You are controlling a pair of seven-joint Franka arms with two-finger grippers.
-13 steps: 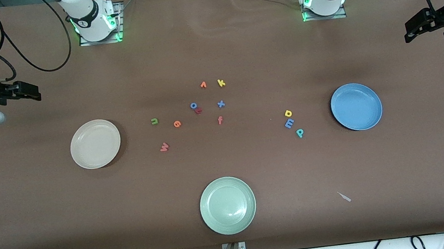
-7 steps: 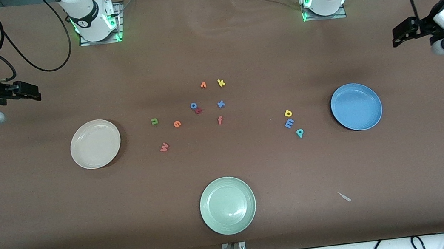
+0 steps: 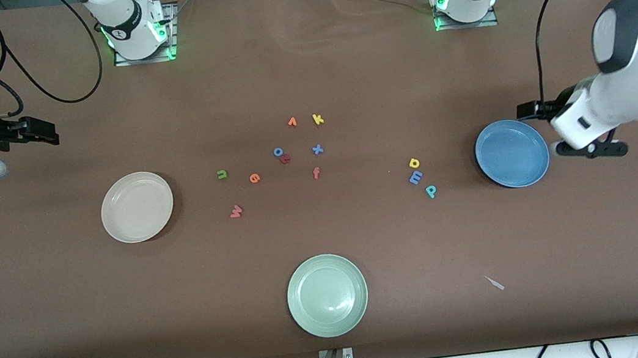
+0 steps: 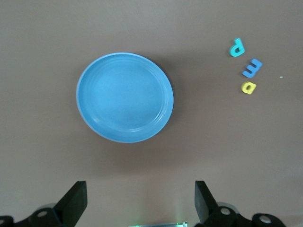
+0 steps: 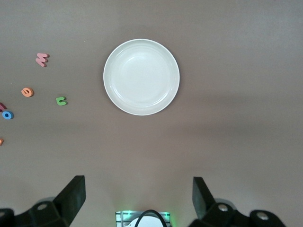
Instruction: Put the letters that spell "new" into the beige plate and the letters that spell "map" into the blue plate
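Plates empty: blue plate (image 3: 512, 153) at left arm's end, beige plate (image 3: 136, 206) at right arm's end. Left gripper (image 4: 137, 201) over table beside blue plate, fingers spread, nothing held. Right gripper (image 5: 137, 201) waits beside beige plate, fingers spread. Yellow a (image 3: 413, 163), blue m (image 3: 415, 177), teal p (image 3: 431, 191) clustered near blue plate; green n (image 3: 221, 174), orange e (image 3: 255, 178), pink w (image 3: 236, 212) near beige. Advice: take teal p first, outermost; descend centred so neighbours stay put.

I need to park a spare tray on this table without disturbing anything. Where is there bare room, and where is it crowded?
Bare cloth lies between the beige plate and the green plate, and between the green plate and the blue plate. The middle is crowded with scattered letters; three more sit beside the blue plate.
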